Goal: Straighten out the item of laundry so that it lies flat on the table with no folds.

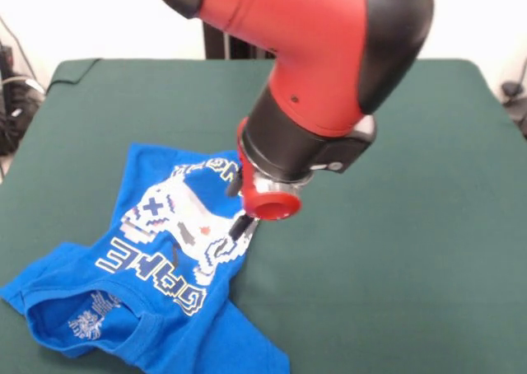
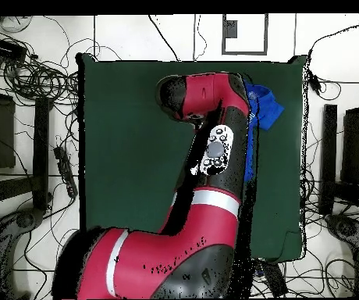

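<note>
Green table [image 1: 395, 250], claw [image 1: 240, 226] above T-shirt [image 1: 156, 259]

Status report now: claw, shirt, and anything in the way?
Claw above the shirt's right edge, open. Blue shirt still rumpled, edge folded, on green table. Nothing else in the way.
</note>
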